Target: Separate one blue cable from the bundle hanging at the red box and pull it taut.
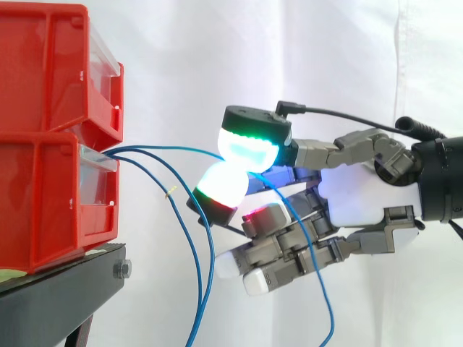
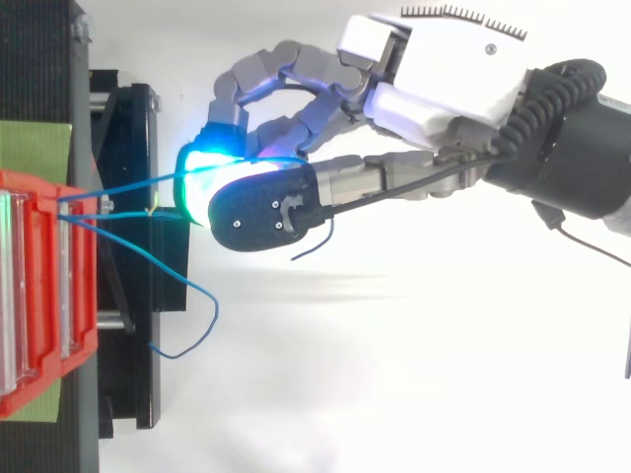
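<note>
Glossy red plastic bins [image 1: 43,87], clear fronts; matt black metal stand [image 1: 58,296]; creased white cloth curtain [image 1: 217,50]; smooth blue-sheathed cable [image 1: 166,147].

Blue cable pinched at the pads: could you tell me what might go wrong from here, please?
The blue cable is held only at the tips of the fingers, so it may slip as the hand pulls. The loose cables hang close to the lower fingers and might snag and get dragged along.

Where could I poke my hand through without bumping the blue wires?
Above the pinched blue cable, between the upper red bin and the robot hand, only curtain shows. It's crowded lower down: loose blue cables hang between the black stand and the fingers.
</note>
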Tool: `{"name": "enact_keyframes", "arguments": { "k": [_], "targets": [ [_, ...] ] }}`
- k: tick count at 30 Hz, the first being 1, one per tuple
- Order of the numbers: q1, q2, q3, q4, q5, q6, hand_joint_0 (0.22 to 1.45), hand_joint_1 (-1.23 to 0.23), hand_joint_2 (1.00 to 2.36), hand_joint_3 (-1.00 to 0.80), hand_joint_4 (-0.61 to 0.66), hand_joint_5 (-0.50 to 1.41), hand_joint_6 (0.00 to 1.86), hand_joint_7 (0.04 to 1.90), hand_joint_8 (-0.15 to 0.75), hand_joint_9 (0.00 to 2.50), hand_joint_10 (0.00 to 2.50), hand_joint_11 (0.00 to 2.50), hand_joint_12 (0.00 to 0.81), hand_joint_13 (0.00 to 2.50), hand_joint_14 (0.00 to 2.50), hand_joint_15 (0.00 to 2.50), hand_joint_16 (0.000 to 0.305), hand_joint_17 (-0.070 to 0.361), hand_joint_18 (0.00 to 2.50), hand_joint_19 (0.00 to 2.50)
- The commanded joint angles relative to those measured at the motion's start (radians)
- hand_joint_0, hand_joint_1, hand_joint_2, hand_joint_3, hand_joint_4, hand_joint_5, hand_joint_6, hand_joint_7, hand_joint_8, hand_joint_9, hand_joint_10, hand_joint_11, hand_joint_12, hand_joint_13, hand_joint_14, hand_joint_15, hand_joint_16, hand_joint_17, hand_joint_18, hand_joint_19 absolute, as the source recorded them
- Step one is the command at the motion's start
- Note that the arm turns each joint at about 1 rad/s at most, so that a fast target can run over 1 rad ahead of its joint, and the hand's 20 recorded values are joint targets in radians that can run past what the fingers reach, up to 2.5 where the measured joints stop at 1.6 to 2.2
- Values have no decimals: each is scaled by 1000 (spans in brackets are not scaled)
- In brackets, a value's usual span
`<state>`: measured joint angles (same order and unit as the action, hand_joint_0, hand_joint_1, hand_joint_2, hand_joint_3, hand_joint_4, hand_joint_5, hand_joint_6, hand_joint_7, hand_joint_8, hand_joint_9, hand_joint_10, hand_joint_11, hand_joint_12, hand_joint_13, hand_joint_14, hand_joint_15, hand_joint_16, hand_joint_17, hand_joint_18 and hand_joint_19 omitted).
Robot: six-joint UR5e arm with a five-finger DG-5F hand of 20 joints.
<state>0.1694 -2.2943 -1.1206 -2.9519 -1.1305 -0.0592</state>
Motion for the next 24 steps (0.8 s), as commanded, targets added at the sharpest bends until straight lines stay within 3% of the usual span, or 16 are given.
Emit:
{"name": "enact_keyframes", "arguments": {
  "k": [1,10,14,20,24],
  "targets": [
    [1,10,-1,-4,0,-21,721,-719,1002,-479,64,-228,889,937,270,1029,5,1479,267,782,22,655,37,84,648,472],
    [-4,39,-1,-29,0,-62,730,-718,1000,-500,96,-227,885,924,273,984,3,1525,288,953,21,1115,38,86,735,644],
    [-5,52,-1,-45,0,-80,706,-711,1000,-500,132,-226,875,896,280,942,4,1466,292,981,19,1162,38,86,737,667],
    [-7,55,-1,-55,2,-93,642,-645,1000,-500,160,-222,845,871,289,975,3,1464,289,1091,13,1314,38,86,827,771],
    [-8,55,-1,-56,3,-94,633,-589,1000,-500,165,-218,840,883,288,1027,45,1536,297,1179,19,1553,39,89,899,904]
  ]
}}
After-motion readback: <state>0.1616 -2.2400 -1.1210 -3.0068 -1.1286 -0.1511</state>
